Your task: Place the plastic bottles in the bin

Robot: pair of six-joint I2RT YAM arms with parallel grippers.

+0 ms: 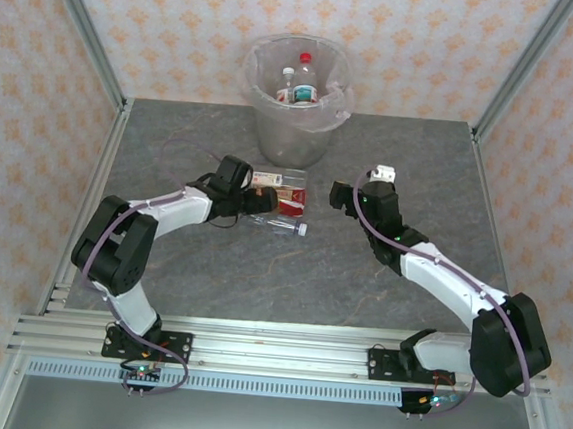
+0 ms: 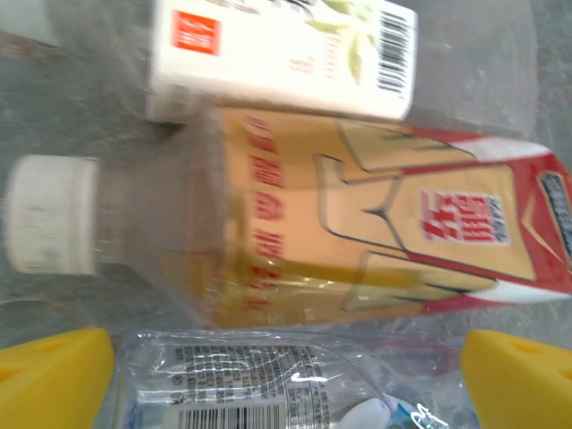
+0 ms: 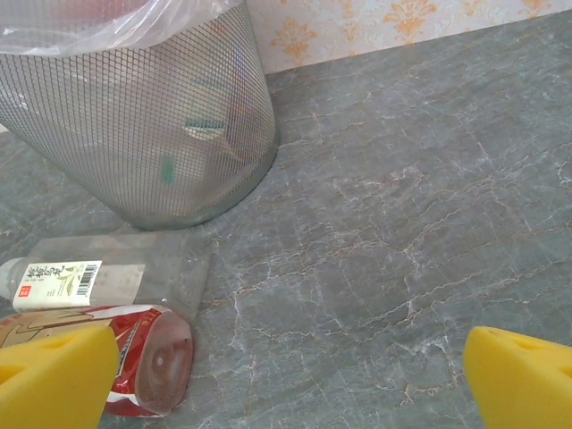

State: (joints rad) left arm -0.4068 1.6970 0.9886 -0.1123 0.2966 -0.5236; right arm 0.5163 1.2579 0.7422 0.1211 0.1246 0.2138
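Note:
Three plastic bottles lie together on the table in front of the bin [image 1: 294, 105]: a white-labelled one [image 1: 269, 181], an amber and red-labelled one [image 1: 289, 204] and a clear crumpled one [image 1: 278, 225]. My left gripper [image 1: 255, 210] hangs over them, open. In the left wrist view its yellow fingertips [image 2: 54, 375] stand on either side of the clear bottle [image 2: 259, 380], with the amber bottle [image 2: 357, 232] and the white-labelled bottle [image 2: 286, 54] beyond. My right gripper [image 1: 340, 197] is open over bare table, right of the pile. Two bottles [image 1: 299, 75] lie inside the bin.
The grey marbled tabletop [image 1: 403, 144] is walled by patterned panels and metal posts. In the right wrist view the bin's mesh-like wall [image 3: 143, 116] stands at the upper left, with the red bottle's base [image 3: 152, 357] and the white-labelled bottle [image 3: 80, 279] at the lower left.

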